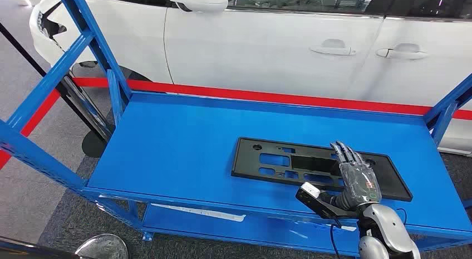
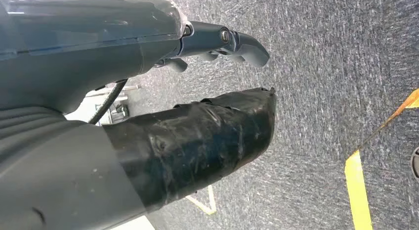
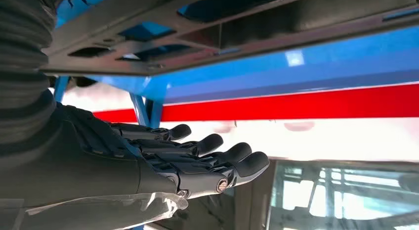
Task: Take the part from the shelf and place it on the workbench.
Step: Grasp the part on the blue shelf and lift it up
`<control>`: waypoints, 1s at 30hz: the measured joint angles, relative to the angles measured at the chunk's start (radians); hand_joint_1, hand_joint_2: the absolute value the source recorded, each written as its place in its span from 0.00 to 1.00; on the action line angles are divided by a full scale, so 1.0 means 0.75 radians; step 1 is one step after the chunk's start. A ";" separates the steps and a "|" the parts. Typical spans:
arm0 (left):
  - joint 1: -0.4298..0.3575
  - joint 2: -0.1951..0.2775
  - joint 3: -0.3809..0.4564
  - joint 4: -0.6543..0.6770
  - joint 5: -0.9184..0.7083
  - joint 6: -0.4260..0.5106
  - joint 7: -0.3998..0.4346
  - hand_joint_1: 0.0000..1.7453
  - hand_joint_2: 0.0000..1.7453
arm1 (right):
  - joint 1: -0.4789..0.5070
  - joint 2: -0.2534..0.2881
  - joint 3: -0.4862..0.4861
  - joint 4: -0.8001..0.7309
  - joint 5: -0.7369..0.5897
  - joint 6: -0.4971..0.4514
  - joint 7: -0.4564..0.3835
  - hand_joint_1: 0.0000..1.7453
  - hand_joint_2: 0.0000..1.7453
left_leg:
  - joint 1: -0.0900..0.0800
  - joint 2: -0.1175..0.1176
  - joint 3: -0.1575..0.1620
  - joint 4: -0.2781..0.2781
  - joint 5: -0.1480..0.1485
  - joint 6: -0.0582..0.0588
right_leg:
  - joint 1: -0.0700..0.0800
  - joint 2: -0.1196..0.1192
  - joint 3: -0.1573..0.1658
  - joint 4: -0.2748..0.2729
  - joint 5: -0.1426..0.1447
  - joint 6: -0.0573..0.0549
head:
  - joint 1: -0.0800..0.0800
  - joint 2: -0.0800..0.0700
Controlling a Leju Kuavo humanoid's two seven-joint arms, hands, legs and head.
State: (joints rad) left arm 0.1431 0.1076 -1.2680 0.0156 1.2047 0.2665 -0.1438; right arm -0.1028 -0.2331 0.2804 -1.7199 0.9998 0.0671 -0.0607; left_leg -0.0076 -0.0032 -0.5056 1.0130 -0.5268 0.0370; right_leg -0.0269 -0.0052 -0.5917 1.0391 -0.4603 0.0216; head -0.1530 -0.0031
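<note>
The part, a flat black panel pierced with rectangular cut-outs, is laid flat on the blue shelf, towards its front right area, with its long axis run roughly parallel to the shelf's front edge, tilted slightly so that its right end sits a little nearer the robot. In the right wrist view the same part is seen against the blue surface, with the extended fingers set apart from it rather than closed around it.

The right robot hand is positioned over the right half of the part, fingers stretched out straight and held apart, pointing away from the robot across the part's short dimension. Nothing is gripped by it; whether the palm is already touching the panel cannot be told. The part therefore lies directly beneath and ahead of this hand.

The left robot hand is hung down beside the body, above grey carpet, with its fingers extended and nothing held, well apart from the shelf. The right arm is judged much the nearer, so the coming grasp is expected to fall to it, most likely across the near long edge.
</note>
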 joint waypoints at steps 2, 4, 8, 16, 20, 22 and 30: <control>0.000 0.000 0.001 0.000 0.000 -0.001 0.002 0.00 0.00 | -0.001 0.001 0.003 0.009 0.004 0.004 0.003 0.97 1.00 | 0.000 0.000 0.000 0.000 0.000 0.000 | 0.000 0.000 0.000 0.000 0.000 0.000 | 0.000 0.000; 0.001 0.000 0.005 0.000 0.001 -0.002 0.009 0.00 0.00 | -0.001 0.001 0.008 0.025 0.009 0.009 0.005 0.93 1.00 | 0.000 0.000 0.000 0.000 0.000 0.000 | 0.000 0.000 0.000 0.000 0.000 0.000 | 0.000 0.000; 0.001 0.000 0.018 0.000 0.003 -0.003 0.014 0.00 0.00 | 0.000 0.001 0.015 0.051 0.014 0.019 0.004 0.91 1.00 | 0.000 0.000 0.000 0.000 0.000 0.000 | 0.000 0.000 0.000 0.000 0.000 0.000 | 0.000 0.000; 0.002 0.000 0.033 0.000 0.002 -0.004 0.010 0.00 0.00 | 0.001 -0.001 0.021 0.068 0.022 0.026 0.003 0.95 1.00 | 0.000 0.000 0.000 0.000 0.000 0.000 | 0.000 0.000 0.000 0.000 0.000 0.000 | 0.000 0.000; 0.004 0.000 0.033 0.000 0.001 -0.004 0.005 0.00 0.00 | 0.003 -0.001 0.024 0.069 0.022 0.029 0.003 0.99 1.00 | 0.000 0.000 0.000 0.000 0.000 0.000 | 0.000 0.000 0.000 0.000 0.000 0.000 | 0.000 0.000; 0.004 0.000 0.034 0.000 -0.002 -0.004 0.000 0.00 0.00 | 0.006 -0.002 0.026 0.069 0.022 0.031 0.002 1.00 1.00 | 0.000 0.000 0.000 0.000 0.000 0.000 | 0.000 0.000 0.000 0.000 0.000 0.000 | 0.000 0.000; 0.013 0.000 0.044 0.000 -0.018 -0.033 -0.023 0.00 0.00 | 0.023 -0.011 0.039 0.069 0.021 0.034 -0.001 1.00 1.00 | 0.000 0.000 0.000 0.000 0.000 0.000 | 0.000 0.000 0.000 0.000 0.000 0.000 | 0.000 0.000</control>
State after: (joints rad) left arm 0.1526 0.1074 -1.2353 0.0156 1.1911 0.2419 -0.1609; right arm -0.0854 -0.2416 0.3095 -1.6682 1.0156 0.0926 -0.0613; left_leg -0.0076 -0.0032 -0.5054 1.0131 -0.5268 0.0370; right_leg -0.0268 -0.0054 -0.5919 1.0389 -0.4604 0.0216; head -0.1530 -0.0031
